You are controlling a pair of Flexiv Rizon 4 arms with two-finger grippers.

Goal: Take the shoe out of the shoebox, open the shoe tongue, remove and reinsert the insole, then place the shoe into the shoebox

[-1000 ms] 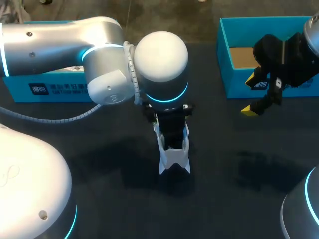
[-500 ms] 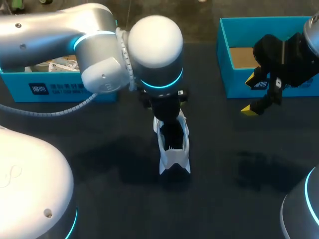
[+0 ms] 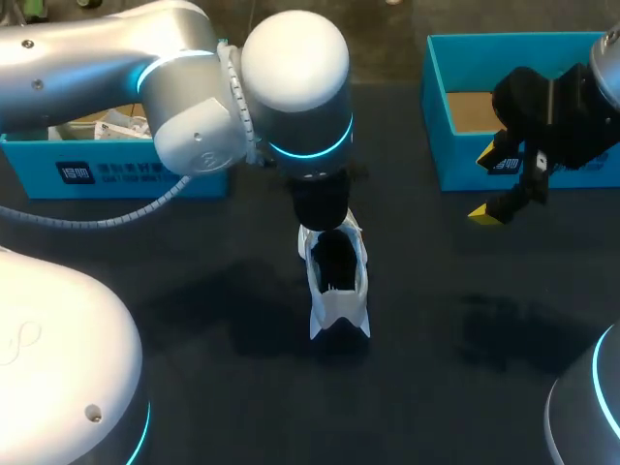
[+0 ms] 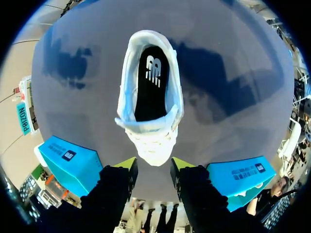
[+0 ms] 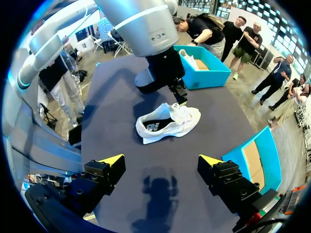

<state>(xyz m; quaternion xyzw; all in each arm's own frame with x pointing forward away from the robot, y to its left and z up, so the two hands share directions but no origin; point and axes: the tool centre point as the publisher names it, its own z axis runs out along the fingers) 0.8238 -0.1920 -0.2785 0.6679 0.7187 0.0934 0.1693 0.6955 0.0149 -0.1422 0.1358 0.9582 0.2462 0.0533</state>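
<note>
Left pincer, closing and empty, has backed off the shoe toward the far edge of the desk; insole looks reseated, boxing next. Right pincer spread.

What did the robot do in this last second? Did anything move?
The left arm drew back from the shoe toward the far side of the table, uncovering more of it. Its gripper is closing beside the toe, holding nothing. The shoe did not move, and the right arm's gripper stayed open where it was.
</note>
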